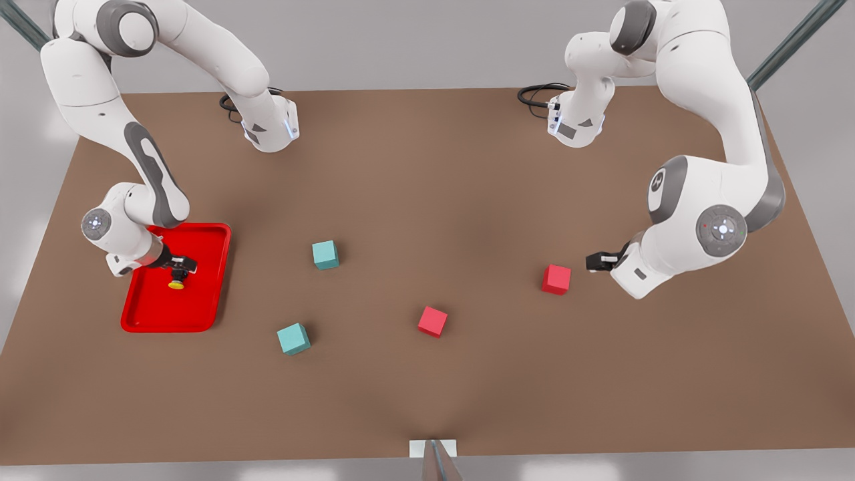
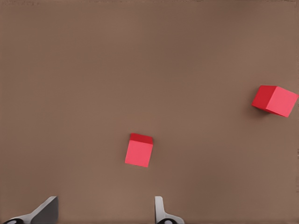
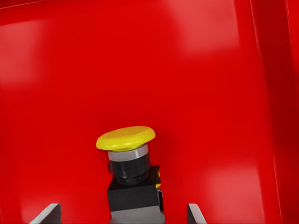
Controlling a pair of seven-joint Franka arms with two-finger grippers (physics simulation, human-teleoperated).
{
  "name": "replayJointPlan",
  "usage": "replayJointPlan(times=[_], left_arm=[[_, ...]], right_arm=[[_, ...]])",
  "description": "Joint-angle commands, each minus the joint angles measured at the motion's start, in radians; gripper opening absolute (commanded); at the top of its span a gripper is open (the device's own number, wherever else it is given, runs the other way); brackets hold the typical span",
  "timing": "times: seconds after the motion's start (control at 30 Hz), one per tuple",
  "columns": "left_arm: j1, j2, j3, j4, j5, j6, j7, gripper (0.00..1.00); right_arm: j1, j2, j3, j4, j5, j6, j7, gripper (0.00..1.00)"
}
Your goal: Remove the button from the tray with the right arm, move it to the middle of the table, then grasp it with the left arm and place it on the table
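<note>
— What's on the brown bench [image 1: 427, 167]?
— Red tray [image 1: 143, 321] holding the button [image 1: 176, 284]; right gripper [image 1: 179, 270] over it, fingers spread. Left gripper [image 1: 594, 262] waits near a red cube [image 1: 556, 279], fingers apart. Grey walls behind.

Pale grey floor [image 1: 374, 40] around — glossy light patches, metal struts [image 1: 791, 43] at corners

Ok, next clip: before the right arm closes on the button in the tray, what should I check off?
1. Button lies between the right gripper fingers: ok.
2. Right gripper open, fingers apart from the button: ok.
3. Button inside the tray: ok.
4. Button standing upright: cannot tell; in the right wrist view it seems to lie on its side.
5. Left gripper waits open above the table, beside the red cubes: ok.
6. Table middle free for the handover: no, cubes lie there.
</note>
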Motion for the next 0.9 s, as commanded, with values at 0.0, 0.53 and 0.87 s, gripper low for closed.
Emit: replayJointPlan(times=[0.0,0.53,0.87], left_arm=[[0.001,-0.005,0.0,0.001,0.001,-0.004,-0.004,1.0],[0.0,-0.004,0.0,0.0,0.001,-0.001,-0.007,1.0],[0.0,-0.005,-0.002,0.0,0.001,-0.004,-0.013,1.0]], right_arm=[[-0.001,0.002,0.0,-0.004,-0.016,0.006,0.06,1.0],[-0.015,0.032,-0.001,-0.013,-0.063,0.006,0.035,0.7],[-0.013,0.029,-0.001,-0.013,-0.062,0.004,0.035,0.43]])
